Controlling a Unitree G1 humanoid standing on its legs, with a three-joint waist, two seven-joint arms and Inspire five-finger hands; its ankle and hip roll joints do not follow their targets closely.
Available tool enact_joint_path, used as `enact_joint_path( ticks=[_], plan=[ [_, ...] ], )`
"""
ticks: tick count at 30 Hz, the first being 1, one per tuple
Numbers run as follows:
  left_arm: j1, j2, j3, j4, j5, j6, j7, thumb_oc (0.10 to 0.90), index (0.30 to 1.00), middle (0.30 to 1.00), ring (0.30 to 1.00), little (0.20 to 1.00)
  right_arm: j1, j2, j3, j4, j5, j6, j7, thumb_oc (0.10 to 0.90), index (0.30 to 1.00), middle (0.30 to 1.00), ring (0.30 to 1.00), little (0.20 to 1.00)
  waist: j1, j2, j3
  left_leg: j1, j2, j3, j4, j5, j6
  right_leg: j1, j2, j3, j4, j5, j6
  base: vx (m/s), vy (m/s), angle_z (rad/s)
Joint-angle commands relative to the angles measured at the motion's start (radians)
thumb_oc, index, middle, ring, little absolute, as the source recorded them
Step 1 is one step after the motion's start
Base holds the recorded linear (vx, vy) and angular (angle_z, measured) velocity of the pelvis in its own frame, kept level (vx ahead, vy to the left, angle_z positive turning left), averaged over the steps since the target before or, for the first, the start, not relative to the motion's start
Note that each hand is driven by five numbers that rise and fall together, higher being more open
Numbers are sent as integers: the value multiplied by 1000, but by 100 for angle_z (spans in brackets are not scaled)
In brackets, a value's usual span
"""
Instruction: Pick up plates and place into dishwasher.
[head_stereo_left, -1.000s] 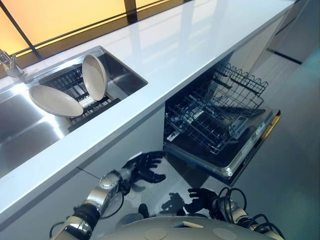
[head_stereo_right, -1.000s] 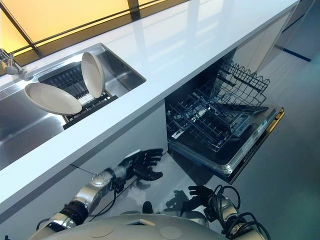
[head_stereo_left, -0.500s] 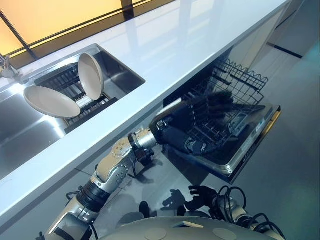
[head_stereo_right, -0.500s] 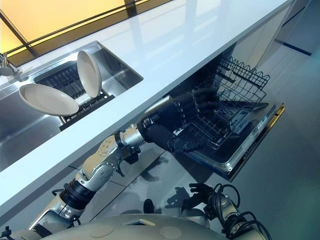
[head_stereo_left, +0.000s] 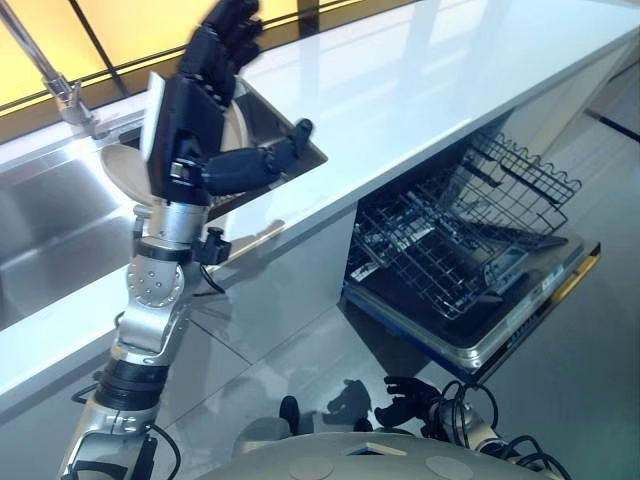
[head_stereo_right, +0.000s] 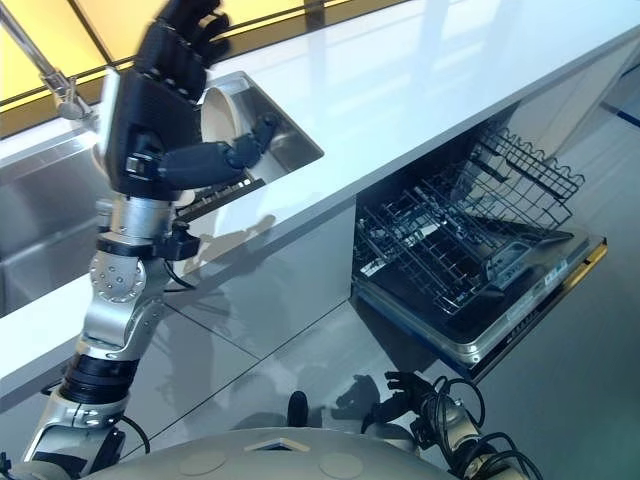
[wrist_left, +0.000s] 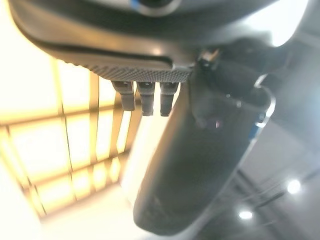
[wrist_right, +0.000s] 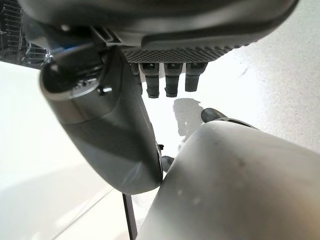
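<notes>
Partly hidden, a pale round plate (head_stereo_right: 215, 105) stands upright in the sink (head_stereo_right: 290, 150).

Plates (head_stereo_right: 218, 112) in sink (head_stereo_left: 290, 135), left of dishwasher (head_stereo_left: 470, 260)

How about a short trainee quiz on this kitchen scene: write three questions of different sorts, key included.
1. Fill in: the beige round plate stands in the stainless steel ___.
2. True or false: the black wire dishwasher rack holds no plates.
3. The robot's dark left hand is: A) open, raised in front of the plate; B) shut on the plate; C) down inside the rack.

Key: 1 sink; 2 true; 3 A.
</notes>
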Motion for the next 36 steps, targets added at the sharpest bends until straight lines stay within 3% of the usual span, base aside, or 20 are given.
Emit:
enact_joint_path(
  ticks=[1, 7, 11, 15, 18, 21, 27, 36],
  plan=[
    [7, 80, 122, 13, 130, -22, 129, 800, 900, 900, 900, 900, 58, 19, 13, 14, -9, -32, 24, 800, 900, 900, 900, 900, 16, -5, -52, 25, -49, 11, 2, -127, 4, -64, 18, -6, 44, -9, 38, -6, 51, 9],
    [103, 152, 223, 99, 238, -14, 182, 800, 900, 900, 900, 900, 67, 4, -11, 11, -33, -26, 40, 800, 900, 900, 900, 900, 30, 4, -49, 18, -53, 3, 2, -111, 5, -71, 15, -13, 57, -8, 33, 22, 45, 5],
    [129, 219, 251, 147, 324, 30, 188, 800, 900, 900, 900, 900, 69, -9, -18, 6, -47, -27, 50, 800, 900, 900, 900, 900, 34, 13, -50, 24, -55, -4, 3, -120, 4, -65, 11, -17, 63, -21, 38, 35, 42, 11],
    [111, 354, 259, 232, 522, 98, 169, 800, 900, 900, 900, 900, 61, -34, -15, -15, -68, -13, 74, 800, 900, 900, 900, 900, 27, 29, -54, 25, -57, 1, 4, -120, 6, -70, 4, -19, 75, -25, 44, 23, 49, 5],
    [88, 457, 258, 284, 588, 106, 130, 800, 900, 900, 900, 900, 57, -50, -16, -20, -78, -14, 91, 800, 900, 900, 900, 900, 20, 37, -60, 25, -59, 7, 4, -122, 8, -74, 2, -19, 78, -24, 48, 18, 39, 0],
    [37, 567, 235, 354, 643, 114, 90, 800, 900, 900, 900, 900, 45, -67, -10, -20, -83, -10, 107, 800, 900, 900, 900, 900, 11, 48, -65, 28, -59, 15, 5, -125, 9, -78, -1, -15, 84, -24, 54, 14, 25, 0],
    [-53, 696, 174, 453, 746, 139, 52, 800, 900, 900, 900, 900, 37, -86, -1, -24, -87, -2, 124, 800, 900, 900, 900, 900, -7, 61, -72, 34, -61, 28, 6, -129, 14, -82, -4, -6, 91, -24, 61, 11, 5, 0],
    [-191, 790, 52, 605, 778, 139, -60, 800, 900, 900, 900, 900, 35, -100, 5, -27, -90, 8, 140, 800, 900, 900, 900, 900, -27, 73, -78, 38, -64, 37, 5, -133, 16, -86, -4, 5, 91, -19, 69, 0, 0, 0]
  ],
)
